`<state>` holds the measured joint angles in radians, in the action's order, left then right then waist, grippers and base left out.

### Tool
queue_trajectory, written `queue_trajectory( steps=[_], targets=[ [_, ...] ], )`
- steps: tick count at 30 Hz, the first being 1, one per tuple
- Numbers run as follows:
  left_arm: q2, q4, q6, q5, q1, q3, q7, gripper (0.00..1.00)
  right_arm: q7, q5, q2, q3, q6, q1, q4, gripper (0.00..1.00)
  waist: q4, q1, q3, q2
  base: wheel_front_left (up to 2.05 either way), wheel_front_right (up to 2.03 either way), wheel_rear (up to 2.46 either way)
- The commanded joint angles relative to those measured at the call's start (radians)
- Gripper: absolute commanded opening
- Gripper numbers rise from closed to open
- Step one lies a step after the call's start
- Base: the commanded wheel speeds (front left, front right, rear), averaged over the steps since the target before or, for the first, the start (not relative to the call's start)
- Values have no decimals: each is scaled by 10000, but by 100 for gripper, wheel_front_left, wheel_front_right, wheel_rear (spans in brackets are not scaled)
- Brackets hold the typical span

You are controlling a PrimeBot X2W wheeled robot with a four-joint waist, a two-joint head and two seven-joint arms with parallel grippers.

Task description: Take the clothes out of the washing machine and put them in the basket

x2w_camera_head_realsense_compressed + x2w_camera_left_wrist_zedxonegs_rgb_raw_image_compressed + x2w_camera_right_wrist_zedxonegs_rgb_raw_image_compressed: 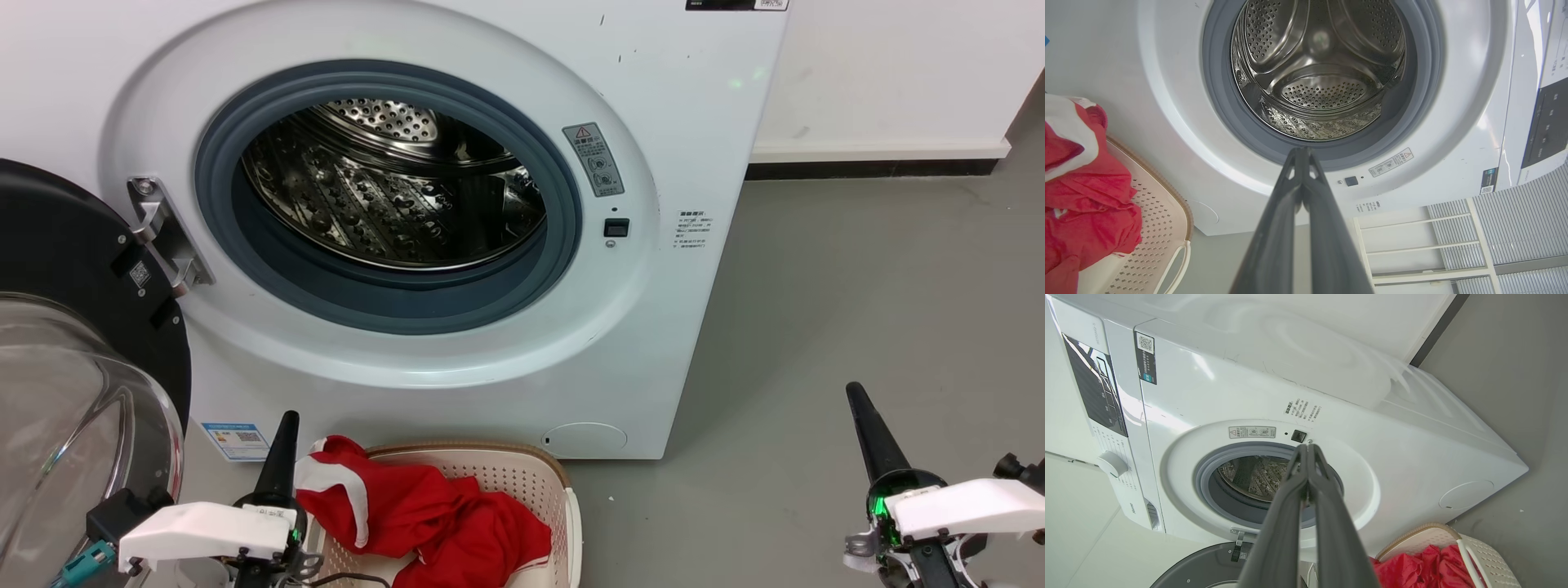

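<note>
Both pairs of jaws are pressed together, empty, low before the washer (702, 122). Clothes (424, 510) lie in the basket (506, 474) and the drum (392, 204) looks bare, so the task seems finished; next, merely withdraw.

washing machine (457, 392): glossy white shell;
ring (392, 298): matt grey rubber;
drum (384, 204): shiny perforated steel;
door (65, 425): clear glass, black rim;
basket (522, 482): cream perforated plastic;
clothes (441, 514): soft creased red cloth;
floor (857, 310): smooth matt grey
</note>
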<state>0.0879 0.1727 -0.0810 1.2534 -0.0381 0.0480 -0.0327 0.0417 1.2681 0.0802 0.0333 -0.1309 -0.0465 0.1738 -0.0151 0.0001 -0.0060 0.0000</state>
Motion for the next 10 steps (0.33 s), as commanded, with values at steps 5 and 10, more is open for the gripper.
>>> queue_trajectory(
  steps=[5,10],
  targets=[
    [-14,79,-151,662,-287,90,-109,0,78,659,46,81,1,-286,82,0,19,-1,11,0,0,0,0],
    [-34,179,-194,1125,-352,132,-174,0,118,1119,37,132,2,-333,172,0,36,-1,21,0,0,0,0]
  ],
)
